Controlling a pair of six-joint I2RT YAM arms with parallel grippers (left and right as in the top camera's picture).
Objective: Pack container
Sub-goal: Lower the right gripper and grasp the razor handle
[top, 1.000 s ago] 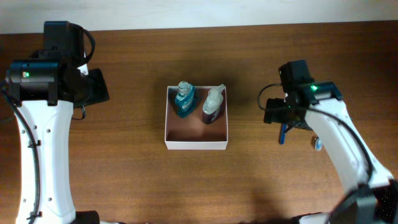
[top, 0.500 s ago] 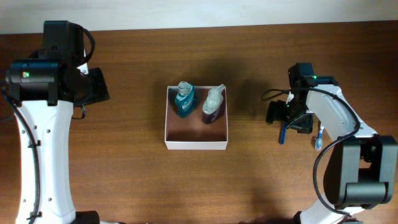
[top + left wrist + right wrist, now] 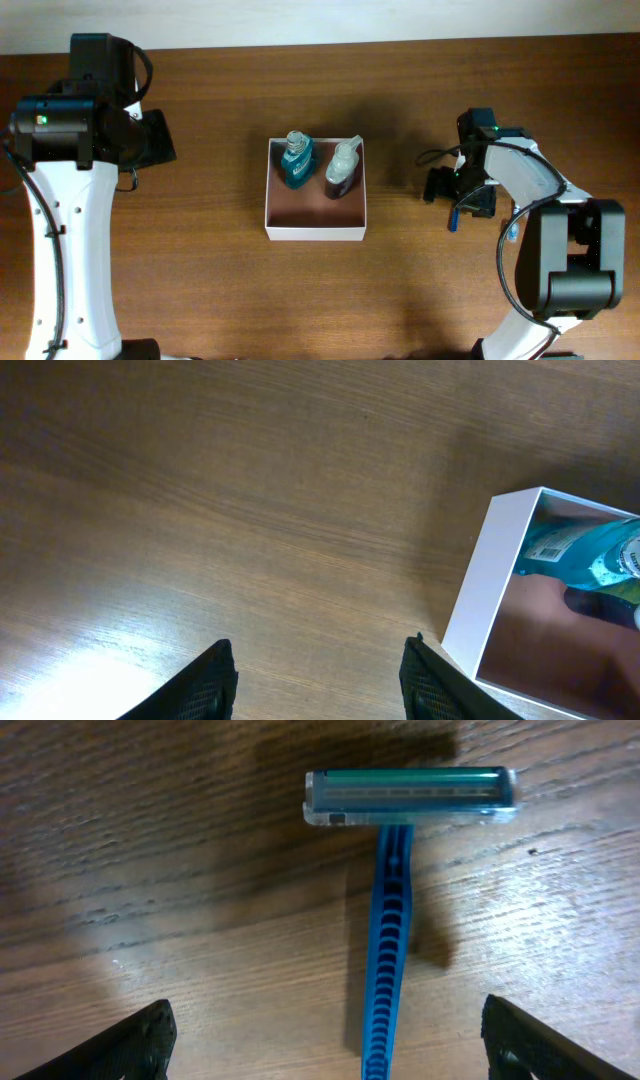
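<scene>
The shallow square box with thin white walls and a pinkish-brown inside [image 3: 315, 232] sits in the middle of the brown wooden table [image 3: 220, 290]. Two bottles already lie in it against the 12 o'clock wall: a teal bottle [image 3: 296, 160] toward 11 o'clock and a pale bottle with a dark purple base [image 3: 341, 168] toward 1 o'clock. The half toward 6 o'clock is free.

The step in hand seems to be the fetching of the next item. At 3 o'clock from the box, well apart from it, a blue plastic disposable razor [image 3: 390, 920] lies flat on the wood. The right gripper [image 3: 325, 1040] hangs directly above it with its two fingers spread wide; the handle runs between them and neither finger touches it. Just beside the razor, toward 4 o'clock, a small pale-blue thing [image 3: 511, 230] is too small to identify.

The left gripper [image 3: 320, 675] waits at 9 o'clock from the box, its fingers also apart and holding nothing.

The next move probably calls for the right gripper to descend until its fingers reach the table, then to close across the thin handle. Because the handle is low and narrow, the fingers must go very near the wood, or they may slip over it.
</scene>
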